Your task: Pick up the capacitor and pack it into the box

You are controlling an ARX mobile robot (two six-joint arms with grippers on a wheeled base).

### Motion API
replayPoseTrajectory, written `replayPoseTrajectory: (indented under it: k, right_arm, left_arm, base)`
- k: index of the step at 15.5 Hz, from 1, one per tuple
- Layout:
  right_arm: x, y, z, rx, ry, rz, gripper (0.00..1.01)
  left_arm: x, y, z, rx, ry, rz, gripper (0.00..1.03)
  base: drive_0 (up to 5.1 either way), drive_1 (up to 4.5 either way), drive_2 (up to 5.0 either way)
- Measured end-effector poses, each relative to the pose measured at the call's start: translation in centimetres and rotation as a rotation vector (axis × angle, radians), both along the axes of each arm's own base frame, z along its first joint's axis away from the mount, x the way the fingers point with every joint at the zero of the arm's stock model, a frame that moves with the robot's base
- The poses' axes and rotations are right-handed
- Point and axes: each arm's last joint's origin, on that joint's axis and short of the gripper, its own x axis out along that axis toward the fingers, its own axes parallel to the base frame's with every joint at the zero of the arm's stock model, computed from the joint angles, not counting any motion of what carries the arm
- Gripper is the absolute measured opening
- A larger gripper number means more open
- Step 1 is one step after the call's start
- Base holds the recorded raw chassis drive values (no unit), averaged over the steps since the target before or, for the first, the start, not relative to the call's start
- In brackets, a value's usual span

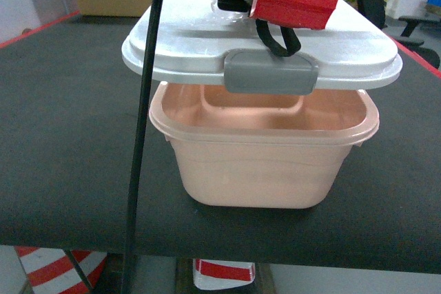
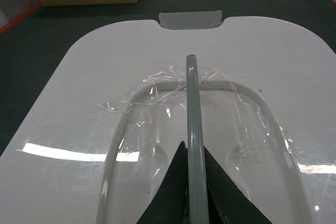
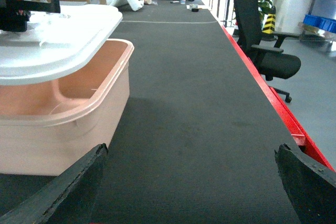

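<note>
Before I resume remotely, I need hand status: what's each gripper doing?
Left gripper: closed on the white lid's grey handle.
Right gripper: jaws open, holding nothing.

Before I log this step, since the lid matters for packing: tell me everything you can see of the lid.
The lid is white, glossy plastic, rounded-rectangular, with a grey latch at its near edge and a clear handle recess on top. It hangs level over the pink box, above the rim with a gap showing. The left gripper pinches its thin grey handle bar. Nothing else touches it.
</note>
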Motion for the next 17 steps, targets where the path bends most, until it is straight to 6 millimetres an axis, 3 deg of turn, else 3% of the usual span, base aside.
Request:
replayPoseTrajectory:
  k: [4,9,17]
  right_arm:
    - [0.0,0.0,0.0,0.000,0.000,0.000,0.98]
    - [0.0,0.0,0.0,0.000,0.000,0.000,0.98]
    - [0.0,0.0,0.0,0.000,0.000,0.000,0.98]
  left_arm:
    - [-1.0,-0.4,-1.6,-0.002,0.024,-0.016,0.02]
    - [0.5,0.6,-5.3,-0.002,0.046,-0.007,0.02]
    - [2.0,0.7,-6.1,-0.046,0.027,-0.016,0.02]
  base:
    - [0.0,0.00,0.0]
    - [0.0,0.00,0.0]
    - [0.0,0.00,0.0]
